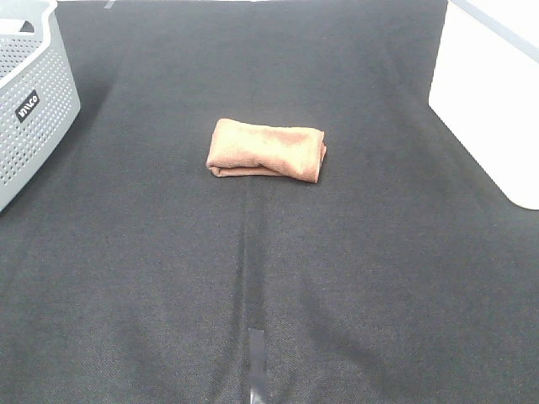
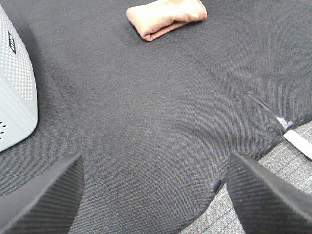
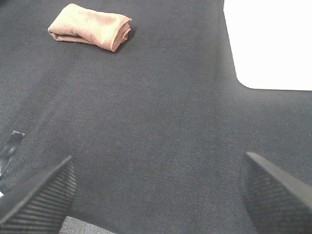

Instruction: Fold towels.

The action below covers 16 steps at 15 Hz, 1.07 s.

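The rust-brown towel (image 1: 267,150) lies folded into a small thick bundle on the dark cloth near the middle of the table. It also shows in the left wrist view (image 2: 165,17) and in the right wrist view (image 3: 91,27). No white tag shows. Neither arm appears in the exterior high view. My left gripper (image 2: 156,195) is open and empty, well short of the towel, near the table's front edge. My right gripper (image 3: 156,195) is open and empty too, also far from the towel.
A grey perforated basket (image 1: 29,93) stands at the back left, also in the left wrist view (image 2: 14,97). A white surface (image 1: 493,93) lies at the right. A strip of tape (image 1: 256,358) marks the cloth's front middle.
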Tool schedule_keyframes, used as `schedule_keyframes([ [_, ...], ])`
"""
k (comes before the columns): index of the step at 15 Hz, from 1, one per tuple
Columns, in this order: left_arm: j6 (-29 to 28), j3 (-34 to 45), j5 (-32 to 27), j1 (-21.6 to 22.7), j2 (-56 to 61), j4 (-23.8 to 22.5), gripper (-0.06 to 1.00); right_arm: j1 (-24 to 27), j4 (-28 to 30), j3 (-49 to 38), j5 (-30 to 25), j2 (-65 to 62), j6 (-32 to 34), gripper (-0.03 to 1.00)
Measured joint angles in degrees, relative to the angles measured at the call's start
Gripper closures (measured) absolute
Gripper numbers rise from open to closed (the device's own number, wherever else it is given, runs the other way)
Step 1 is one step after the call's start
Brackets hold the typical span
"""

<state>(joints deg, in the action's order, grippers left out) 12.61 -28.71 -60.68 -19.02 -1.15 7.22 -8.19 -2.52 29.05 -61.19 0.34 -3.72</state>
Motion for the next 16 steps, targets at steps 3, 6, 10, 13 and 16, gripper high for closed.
schedule_keyframes([
  [3, 0.0, 0.0, 0.0, 0.0, 0.0, 0.0, 0.18, 0.0, 0.0, 0.0, 0.06, 0.0, 0.0, 0.12],
  [6, 0.06, 0.0, 0.0, 5.04, 0.0, 0.0, 0.18, 1.83, -0.11, 0.0, 0.06, 1.32, 0.0, 0.12],
  [10, 0.06, 0.0, 0.06, 14.32, 1.38, 0.0, 0.18, 7.96, -0.17, 0.0, 0.11, 2.12, 0.0, 0.12],
  [13, 0.06, 0.0, 0.06, 15.53, 1.38, 0.0, 0.18, 8.19, -0.17, 0.0, 0.11, 1.66, 0.0, 0.12],
  [16, 0.06, 0.0, 0.06, 15.58, 1.43, 0.0, 0.18, 8.19, -0.17, 0.0, 0.17, 0.63, 0.0, 0.12],
])
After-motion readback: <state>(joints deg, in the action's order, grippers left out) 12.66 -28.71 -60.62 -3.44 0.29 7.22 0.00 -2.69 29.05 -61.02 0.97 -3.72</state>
